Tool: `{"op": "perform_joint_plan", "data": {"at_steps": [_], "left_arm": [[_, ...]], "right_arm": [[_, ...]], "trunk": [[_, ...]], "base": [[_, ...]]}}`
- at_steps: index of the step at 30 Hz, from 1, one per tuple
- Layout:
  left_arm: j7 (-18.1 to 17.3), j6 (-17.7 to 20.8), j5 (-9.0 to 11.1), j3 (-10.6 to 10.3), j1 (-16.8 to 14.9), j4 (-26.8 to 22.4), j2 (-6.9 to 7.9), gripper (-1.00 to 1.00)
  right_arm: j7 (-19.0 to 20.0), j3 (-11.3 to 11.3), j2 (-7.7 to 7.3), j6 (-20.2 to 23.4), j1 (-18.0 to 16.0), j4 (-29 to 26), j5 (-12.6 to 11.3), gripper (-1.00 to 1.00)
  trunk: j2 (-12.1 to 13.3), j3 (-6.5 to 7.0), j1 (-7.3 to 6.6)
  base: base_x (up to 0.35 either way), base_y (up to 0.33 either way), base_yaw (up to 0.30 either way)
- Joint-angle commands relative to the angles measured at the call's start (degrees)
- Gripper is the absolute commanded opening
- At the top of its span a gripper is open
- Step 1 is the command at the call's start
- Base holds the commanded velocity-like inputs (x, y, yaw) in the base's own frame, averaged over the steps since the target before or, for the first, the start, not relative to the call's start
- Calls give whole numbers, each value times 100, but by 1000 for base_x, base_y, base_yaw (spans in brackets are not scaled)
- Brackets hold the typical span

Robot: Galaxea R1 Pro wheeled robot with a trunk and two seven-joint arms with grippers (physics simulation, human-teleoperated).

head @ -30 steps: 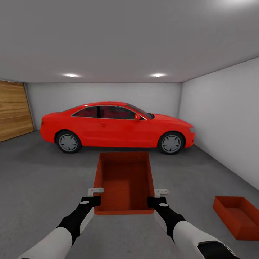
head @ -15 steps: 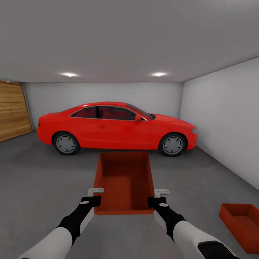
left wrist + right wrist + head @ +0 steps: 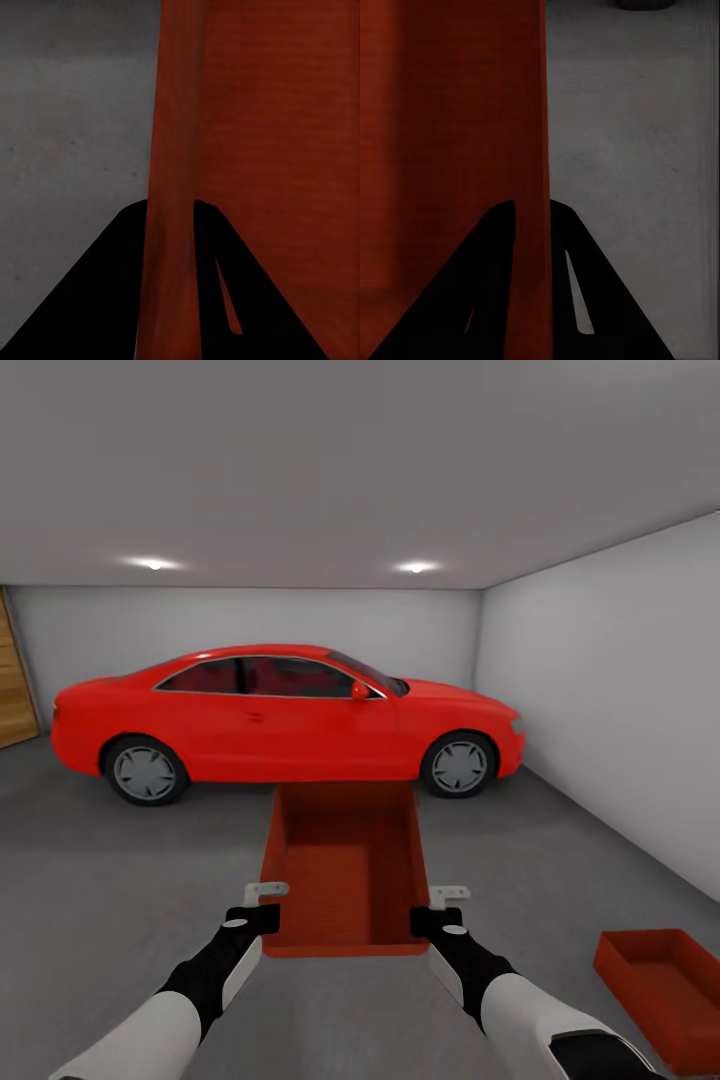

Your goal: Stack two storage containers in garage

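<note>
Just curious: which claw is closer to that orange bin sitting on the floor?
Right. The right claw grips the carried bin's right wall, on the floor bin's side; the left claw grips the opposite wall.

Garage, red car (image 3: 285, 718), concrete floor (image 3: 120, 860)

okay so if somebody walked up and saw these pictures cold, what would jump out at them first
Probably the bright red car parked side-on across the back of the grey-floored garage. Next, the orange-red container held out front, the left gripper and right gripper each pinching a side wall. A second container sits on the floor at the lower right.
</note>
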Motion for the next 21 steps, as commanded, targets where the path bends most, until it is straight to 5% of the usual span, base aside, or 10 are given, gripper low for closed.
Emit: {"op": "perform_joint_plan", "data": {"at_steps": [1,13,21], "left_arm": [[471,40,33,443,3,-2,15,-100],[471,31,33,434,3,-2,15,-100],[474,31,33,434,2,-2,15,-100]], "right_arm": [[-224,-215,-239,-374,-7,-16,83,-100],[-224,-215,-242,-374,-6,-16,83,-100],[-216,-222,-246,-328,-6,-16,83,-100]], "trunk": [[-4,-1,5],[-4,-1,5],[-4,-1,5]], "base": [[322,0,-238],[301,0,-241],[32,0,-246]]}}
